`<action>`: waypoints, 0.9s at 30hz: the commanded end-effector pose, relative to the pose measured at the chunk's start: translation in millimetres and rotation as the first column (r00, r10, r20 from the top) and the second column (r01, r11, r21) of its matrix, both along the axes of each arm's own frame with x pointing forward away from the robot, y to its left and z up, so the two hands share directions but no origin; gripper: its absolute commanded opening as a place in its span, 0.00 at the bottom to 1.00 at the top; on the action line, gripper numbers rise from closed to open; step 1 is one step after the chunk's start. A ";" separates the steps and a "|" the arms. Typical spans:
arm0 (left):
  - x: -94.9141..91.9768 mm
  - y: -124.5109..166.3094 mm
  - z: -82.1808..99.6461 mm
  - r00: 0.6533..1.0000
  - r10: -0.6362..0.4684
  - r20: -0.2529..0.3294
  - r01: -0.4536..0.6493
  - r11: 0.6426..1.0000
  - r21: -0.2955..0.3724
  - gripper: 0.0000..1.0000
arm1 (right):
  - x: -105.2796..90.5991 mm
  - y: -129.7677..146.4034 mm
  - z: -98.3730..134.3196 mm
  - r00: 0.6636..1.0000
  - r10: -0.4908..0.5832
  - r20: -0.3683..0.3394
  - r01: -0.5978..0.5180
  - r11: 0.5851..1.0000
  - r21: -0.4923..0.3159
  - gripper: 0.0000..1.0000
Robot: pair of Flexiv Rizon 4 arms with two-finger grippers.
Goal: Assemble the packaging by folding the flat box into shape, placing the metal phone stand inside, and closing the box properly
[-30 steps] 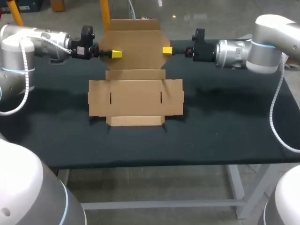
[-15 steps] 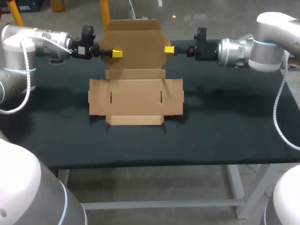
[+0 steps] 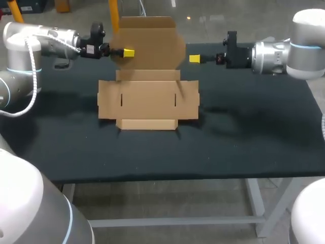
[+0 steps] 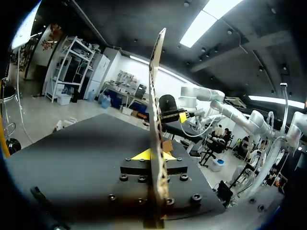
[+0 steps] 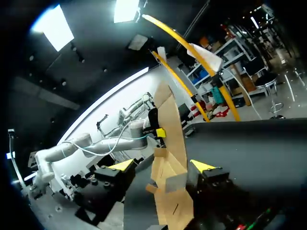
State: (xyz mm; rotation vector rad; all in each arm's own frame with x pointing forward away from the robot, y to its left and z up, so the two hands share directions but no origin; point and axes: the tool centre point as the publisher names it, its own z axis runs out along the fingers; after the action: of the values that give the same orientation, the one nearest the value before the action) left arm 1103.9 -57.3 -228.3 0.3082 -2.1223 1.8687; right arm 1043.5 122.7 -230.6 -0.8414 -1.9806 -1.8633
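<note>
The brown cardboard box lies unfolded on the black table, its rear lid panel raised upright. My left gripper is shut on the lid's left edge; in the left wrist view the cardboard lid stands edge-on between that gripper's yellow tips. My right gripper hangs open just right of the lid's right edge, apart from it. In the right wrist view the right gripper has its fingers spread wide, with the box ahead of them and the left gripper beyond. The metal phone stand shows on the table at the left, partly under my left arm.
The black table stretches bare in front of and to the right of the box. The box's front flap lies flat towards the near edge, with side flaps spread left and right.
My right gripper has opened, let go of the lid's right edge and drawn back to the right. The left gripper still holds the lid upright.
</note>
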 end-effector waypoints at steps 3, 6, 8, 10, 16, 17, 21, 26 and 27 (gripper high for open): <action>7.2 0.0 8.1 1.000 -0.003 0.011 0.003 1.000 0.008 0.00 | -37.4 -12.3 14.8 0.986 -0.163 0.030 0.165 0.978 -0.130 0.43; 9.0 -1.4 11.6 1.000 0.005 0.016 -0.005 1.000 0.020 0.00 | -45.9 -17.5 16.1 0.982 -0.181 0.045 0.186 0.971 -0.148 0.27; 9.3 -2.5 14.0 1.000 0.009 0.019 -0.009 1.000 0.026 0.00 | -51.2 -20.7 16.6 0.981 -0.189 0.054 0.195 0.968 -0.156 0.11; 9.1 -3.6 16.6 1.000 0.012 0.022 -0.012 0.999 0.032 0.00 | -57.0 -23.1 16.4 0.977 -0.200 0.070 0.209 0.962 -0.173 0.00; 6.1 -7.1 23.8 0.999 0.018 0.038 -0.020 0.999 0.043 0.00 | -73.0 -28.6 11.6 0.963 -0.244 0.117 0.264 0.943 -0.202 0.00; 5.2 -7.3 25.0 0.999 0.019 0.041 -0.021 0.999 0.043 0.00 | -75.6 -29.7 10.7 0.960 -0.251 0.126 0.273 0.940 -0.204 0.00; 1.9 -8.2 29.5 0.998 0.024 0.052 -0.026 0.999 0.038 0.00 | -87.0 -31.3 5.0 0.940 -0.293 0.172 0.327 0.920 -0.217 0.00; 0.1 -8.3 33.2 0.998 0.028 0.052 -0.030 0.999 0.038 0.00 | -93.8 -29.1 -2.6 0.911 -0.379 0.165 0.409 0.884 -0.226 0.00; 0.1 -8.3 33.2 0.998 0.028 0.052 -0.030 0.999 0.038 0.00 | -93.8 -29.1 -2.6 0.911 -0.379 0.165 0.409 0.884 -0.226 0.00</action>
State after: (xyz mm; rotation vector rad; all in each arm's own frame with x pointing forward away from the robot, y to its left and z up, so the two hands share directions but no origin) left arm 1111.3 -64.6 -198.8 0.2751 -2.1788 1.8686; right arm 956.1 90.8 -232.8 -1.1293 -2.2260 -1.9225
